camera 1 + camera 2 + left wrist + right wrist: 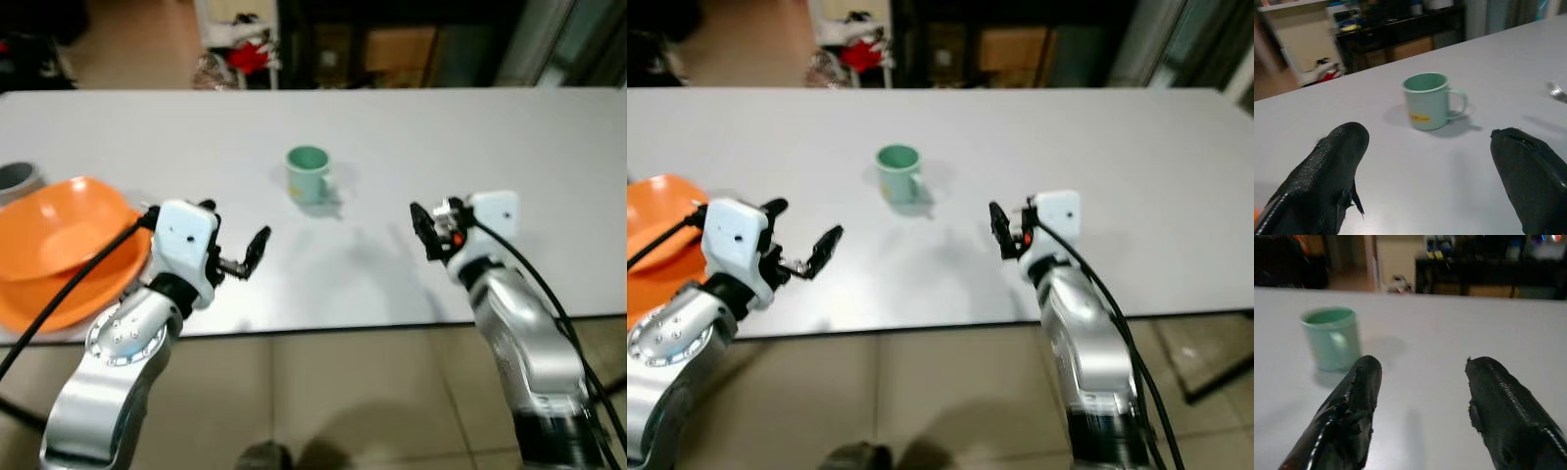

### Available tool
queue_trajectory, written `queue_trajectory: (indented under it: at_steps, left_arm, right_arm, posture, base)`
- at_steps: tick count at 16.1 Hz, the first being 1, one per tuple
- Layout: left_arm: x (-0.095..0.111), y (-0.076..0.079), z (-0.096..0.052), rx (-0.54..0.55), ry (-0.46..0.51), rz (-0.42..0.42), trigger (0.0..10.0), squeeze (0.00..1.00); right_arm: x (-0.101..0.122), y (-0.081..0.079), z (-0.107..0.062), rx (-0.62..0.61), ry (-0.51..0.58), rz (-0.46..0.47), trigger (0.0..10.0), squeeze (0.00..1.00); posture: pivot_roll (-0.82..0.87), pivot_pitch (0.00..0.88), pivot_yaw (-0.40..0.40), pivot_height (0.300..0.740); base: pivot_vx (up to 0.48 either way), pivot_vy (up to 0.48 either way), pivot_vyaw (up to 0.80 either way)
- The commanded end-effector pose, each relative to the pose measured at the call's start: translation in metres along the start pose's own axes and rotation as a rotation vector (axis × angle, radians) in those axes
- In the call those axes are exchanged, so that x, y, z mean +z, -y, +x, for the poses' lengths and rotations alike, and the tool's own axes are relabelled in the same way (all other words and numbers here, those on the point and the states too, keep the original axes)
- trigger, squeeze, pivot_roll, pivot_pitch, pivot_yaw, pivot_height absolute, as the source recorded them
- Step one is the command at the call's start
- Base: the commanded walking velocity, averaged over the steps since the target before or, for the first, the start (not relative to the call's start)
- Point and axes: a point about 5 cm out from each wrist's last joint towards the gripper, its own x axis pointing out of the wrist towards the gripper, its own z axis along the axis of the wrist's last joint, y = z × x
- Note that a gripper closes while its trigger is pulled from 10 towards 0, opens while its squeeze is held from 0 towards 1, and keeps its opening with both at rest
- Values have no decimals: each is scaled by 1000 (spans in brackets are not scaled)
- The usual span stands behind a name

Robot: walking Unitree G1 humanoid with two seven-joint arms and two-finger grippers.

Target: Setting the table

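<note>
Here, a green mug (309, 174) stands upright on the big white table (392, 127), out past both arms and between them. The left gripper (235, 245) hangs over the near part of the table, beside an orange bowl on an orange plate at the robot's left. Its two black fingers (1327, 171) are spread wide apart and hold nothing. The right gripper (431, 233) hangs over the table on the other side, well apart from the mug. Its fingers (1352, 401) are also spread open with nothing between them. The left wrist view shows a yellow mark on the mug's side and the handle sticking out; the head views show them less clearly. A grey round thing (18, 178) sits behind the bowl, at the table's edge.
</note>
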Motion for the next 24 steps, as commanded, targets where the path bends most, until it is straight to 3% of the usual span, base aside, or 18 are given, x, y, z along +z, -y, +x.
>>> queue_trajectory:
  at_steps: [1,4,6,7,10,13,15,17,21,24]
  left_arm:
    - [-4,1,1,33,-24,-16,10000,8]
    - [-9,0,5,89,-33,-7,10000,8]
    - [-12,-8,2,188,-26,-4,10000,16]
    - [-14,-14,0,259,-10,-27,10000,43]
    - [-13,-13,-1,297,28,-62,10000,94]
    - [-14,-22,-4,366,49,-12,10000,180]
    - [-16,-23,-6,312,14,-15,10000,129]
    - [-19,-18,-5,212,-15,-36,10000,8]
    - [-18,-12,1,191,-12,-56,10000,0]
    - [-19,-12,-1,168,-23,-137,10000,4]
  right_arm:
    - [1,-7,-15,-5,9,-14,10000,1000]
    - [-6,-8,-33,1,-30,-45,10000,1000]
    - [2,-1,-37,-27,7,-107,10000,1000]
    - [4,0,-38,-40,12,-100,10000,1000]
    - [-1,-1,-41,-50,-32,-59,10000,1000]
    - [-6,-7,-42,-21,-76,-23,10000,1000]
    - [-5,-10,-41,-11,-74,-23,10000,1000]
    - [-2,-11,-40,1,-71,-24,10000,1000]
    - [-2,-11,-39,14,-83,-51,10000,1000]
    - [3,-12,-35,47,-73,-63,10000,1000]
  posture:
    - [85,0,35,740]
    - [73,0,34,740]
    - [65,0,32,740]
    - [63,0,33,740]
    - [76,0,29,740]
    - [83,0,16,740]
    - [81,0,8,740]
    - [78,0,9,740]
    - [74,0,4,740]
    - [71,0,-6,740]
  base:
    - [0,0,800]
    - [0,0,800]
    - [0,0,800]
    - [0,0,800]
    - [0,0,800]
    - [0,0,800]
    - [0,0,800]
    - [0,0,800]
    - [0,0,800]
    - [0,0,800]
